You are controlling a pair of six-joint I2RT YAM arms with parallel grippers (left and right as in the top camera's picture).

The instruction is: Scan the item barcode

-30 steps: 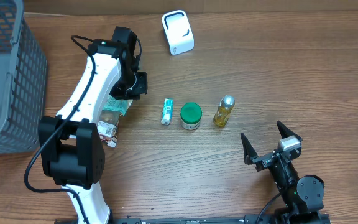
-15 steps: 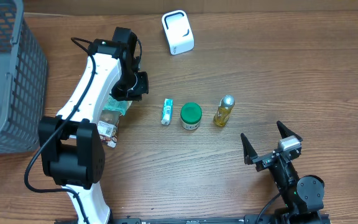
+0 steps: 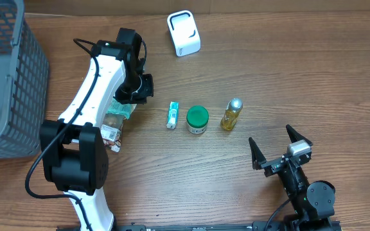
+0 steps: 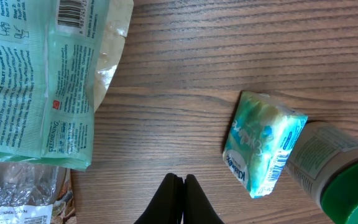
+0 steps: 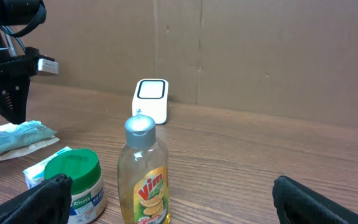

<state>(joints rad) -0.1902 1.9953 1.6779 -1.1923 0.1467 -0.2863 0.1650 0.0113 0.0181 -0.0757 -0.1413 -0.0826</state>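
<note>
Item, likely: small teal soft-plastic tissue pack (image 4: 263, 151), just beside green-lidded white jar (image 4: 337, 180). Judged light, squashy; pinch across narrow sides. Left gripper (image 4: 178, 183) closed, empty, near jar. Right gripper (image 3: 270, 135) spread wide, empty, well apart from jar.

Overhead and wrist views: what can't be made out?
- Overhead: packets mostly hidden under the left arm.
- Left wrist: green-lidded jar cut by the right edge; barcode on the teal packet cut by the top edge.
- Right wrist: tissue pack partly behind the jar; no barcode shows.
</note>
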